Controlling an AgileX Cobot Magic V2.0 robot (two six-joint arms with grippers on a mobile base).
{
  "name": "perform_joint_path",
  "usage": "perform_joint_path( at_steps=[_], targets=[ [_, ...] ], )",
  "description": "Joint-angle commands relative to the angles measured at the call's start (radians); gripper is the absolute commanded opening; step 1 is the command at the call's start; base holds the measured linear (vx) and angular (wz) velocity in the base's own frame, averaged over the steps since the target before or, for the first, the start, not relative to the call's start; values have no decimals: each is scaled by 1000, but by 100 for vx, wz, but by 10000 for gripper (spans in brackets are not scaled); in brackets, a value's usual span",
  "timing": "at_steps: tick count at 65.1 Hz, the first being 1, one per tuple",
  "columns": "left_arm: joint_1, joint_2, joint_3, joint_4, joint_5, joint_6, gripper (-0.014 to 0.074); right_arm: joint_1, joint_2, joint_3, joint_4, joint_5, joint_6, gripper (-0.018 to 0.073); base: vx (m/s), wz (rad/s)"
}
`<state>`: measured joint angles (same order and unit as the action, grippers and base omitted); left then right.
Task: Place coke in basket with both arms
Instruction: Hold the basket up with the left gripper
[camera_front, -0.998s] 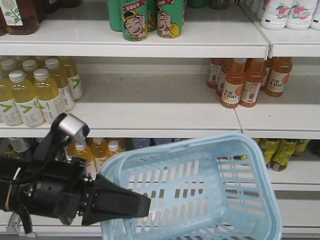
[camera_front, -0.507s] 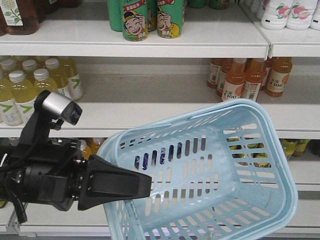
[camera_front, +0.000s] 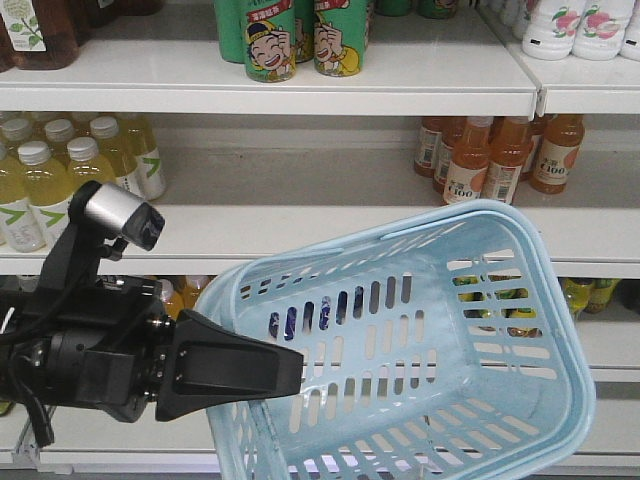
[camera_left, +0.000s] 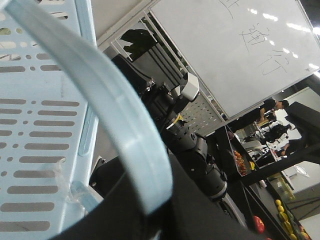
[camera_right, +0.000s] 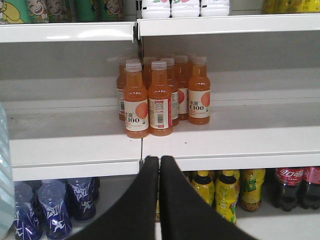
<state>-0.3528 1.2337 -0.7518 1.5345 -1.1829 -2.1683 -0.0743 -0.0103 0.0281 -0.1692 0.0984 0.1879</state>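
Two arms, one errand: basket (camera_front: 540, 380) hangs tilted from my left gripper (camera_front: 295, 372), clamped on its rim.
My right gripper (camera_right: 159, 165), pressed together and empty, must spread, then dip right toward the coke (camera_right: 287, 187) on the bottom shelf (camera_right: 260, 216).

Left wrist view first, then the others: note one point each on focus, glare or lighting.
Left wrist view: the basket's handle, very near, blurs; lights glare on the whiteboard. Front view: even, flat light; the basket is sharp. Right wrist view: the orange bottles are sharp, the right gripper a dark shape without detail, the coke bottles below in shade.
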Motion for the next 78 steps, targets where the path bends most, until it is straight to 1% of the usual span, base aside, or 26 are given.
perform_joint_path(
  at_steps=[1,78],
  targets=[
    [-4,-27,-30,-100,-192,5,-6,-5,-14,7,-11,-74,-8,-5,0,0],
    [-4,-27,-30,-100,-192,5,-6,-5,-14,7,-11,-74,-8,-5,0,0]
  ],
)
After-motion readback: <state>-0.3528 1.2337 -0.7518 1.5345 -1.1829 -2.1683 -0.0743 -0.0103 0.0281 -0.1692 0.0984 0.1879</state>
